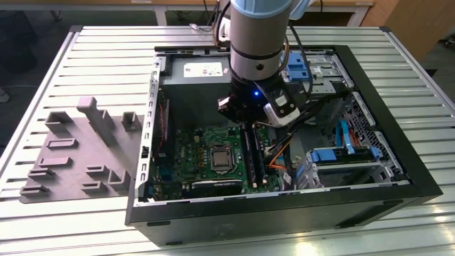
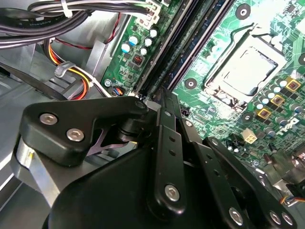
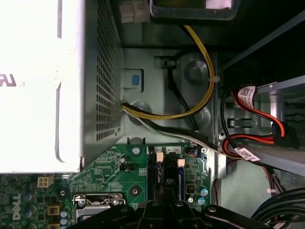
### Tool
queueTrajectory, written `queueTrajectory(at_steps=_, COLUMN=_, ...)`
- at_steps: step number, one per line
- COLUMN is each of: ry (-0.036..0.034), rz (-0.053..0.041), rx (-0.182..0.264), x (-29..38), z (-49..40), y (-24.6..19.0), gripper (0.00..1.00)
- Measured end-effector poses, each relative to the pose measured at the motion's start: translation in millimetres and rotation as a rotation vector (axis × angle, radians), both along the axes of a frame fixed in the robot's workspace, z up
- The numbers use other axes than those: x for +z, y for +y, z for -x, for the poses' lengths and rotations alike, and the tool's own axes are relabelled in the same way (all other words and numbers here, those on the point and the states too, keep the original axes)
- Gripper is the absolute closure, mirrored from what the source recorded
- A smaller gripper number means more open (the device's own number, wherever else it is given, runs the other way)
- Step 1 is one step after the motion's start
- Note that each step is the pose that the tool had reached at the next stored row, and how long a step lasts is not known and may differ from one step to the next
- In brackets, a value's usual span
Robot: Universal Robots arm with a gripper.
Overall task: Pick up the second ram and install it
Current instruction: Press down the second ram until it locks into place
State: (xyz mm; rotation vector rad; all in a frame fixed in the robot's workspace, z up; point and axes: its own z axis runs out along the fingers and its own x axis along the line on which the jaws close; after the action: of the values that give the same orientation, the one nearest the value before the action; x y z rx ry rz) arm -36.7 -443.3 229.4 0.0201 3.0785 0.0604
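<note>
We see an open computer case (image 1: 398, 176) lying on its side on a slatted metal table (image 1: 106, 58), near the table's middle, with a grey moulded tray (image 1: 78, 154) right beside it toward the table's edge on the exterior view's left. The robot arm reaches down into the case, and its gripper (image 1: 250, 121) hangs low over the green motherboard (image 1: 206, 144), right above the long black memory slots (image 1: 254, 154), which run beside the processor socket (image 1: 221, 159). The grey power-supply box (image 1: 195, 80) sits at the far end of the case.

In the second wrist view the gripper (image 2: 162, 102) has its dark fingers (image 2: 164, 114) drawn close together at the near end of the slots (image 2: 178, 52). A thin dark edge seems to lie between the fingertips, which we judge to be the second ram, held on edge over a slot, but we cannot tell for certain whether the jaws grip it. A bluish stick (image 2: 190, 50) lies along one slot ahead of the fingers.

We judge such a memory stick to be light, stiff and thin, easily cracked if bent and easily scratched on its chips. It is best held by its long edges near the middle, kept square to the slot, with the pressing force spread evenly along the top edge
</note>
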Motion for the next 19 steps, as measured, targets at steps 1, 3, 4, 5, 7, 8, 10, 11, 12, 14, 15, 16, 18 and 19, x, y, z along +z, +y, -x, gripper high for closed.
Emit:
queueTrajectory(at_steps=1, ry=-0.0002, rz=0.0000, rx=0.000, x=-0.3, z=0.0, y=0.2, gripper=0.89)
queueTrajectory(at_steps=3, ry=-0.0005, rz=0.0000, rx=0.000, x=-0.9, z=0.0, y=0.7, gripper=0.89)
queueTrajectory(at_steps=4, ry=-0.0006, rz=-0.0001, rx=0.000, x=-1.0, z=0.0, y=0.7, gripper=0.89)
queueTrajectory(at_steps=5, ry=-0.0005, rz=0.0001, rx=0.000, x=-1.0, z=0.0, y=0.7, gripper=0.89)
queueTrajectory(at_steps=7, ry=-0.0006, rz=0.0000, rx=0.000, x=-1.2, z=0.0, y=0.8, gripper=0.89)
queueTrajectory(at_steps=8, ry=-0.0006, rz=0.0000, rx=0.000, x=-1.2, z=0.0, y=0.8, gripper=0.89)
queueTrajectory(at_steps=10, ry=-0.0006, rz=-0.0001, rx=0.000, x=-1.3, z=0.0, y=0.8, gripper=0.89)
queueTrajectory(at_steps=11, ry=-0.0007, rz=-0.0003, rx=0.000, x=-1.7, z=0.0, y=0.8, gripper=0.89)
queueTrajectory(at_steps=12, ry=-0.0008, rz=-0.0004, rx=0.000, x=-2.1, z=0.0, y=0.8, gripper=0.89)
queueTrajectory(at_steps=14, ry=-0.0006, rz=0.0000, rx=0.000, x=-2.8, z=0.0, y=0.8, gripper=0.89)
queueTrajectory(at_steps=15, ry=-0.0006, rz=0.0000, rx=0.000, x=-3.1, z=0.0, y=0.7, gripper=0.89)
queueTrajectory(at_steps=16, ry=-0.0006, rz=0.0000, rx=0.000, x=-3.5, z=0.0, y=0.8, gripper=0.89)
queueTrajectory(at_steps=18, ry=-0.0005, rz=0.0000, rx=0.000, x=-4.1, z=0.0, y=0.7, gripper=0.89)
queueTrajectory(at_steps=19, ry=-0.0005, rz=0.0002, rx=0.000, x=-4.2, z=0.0, y=0.7, gripper=0.89)
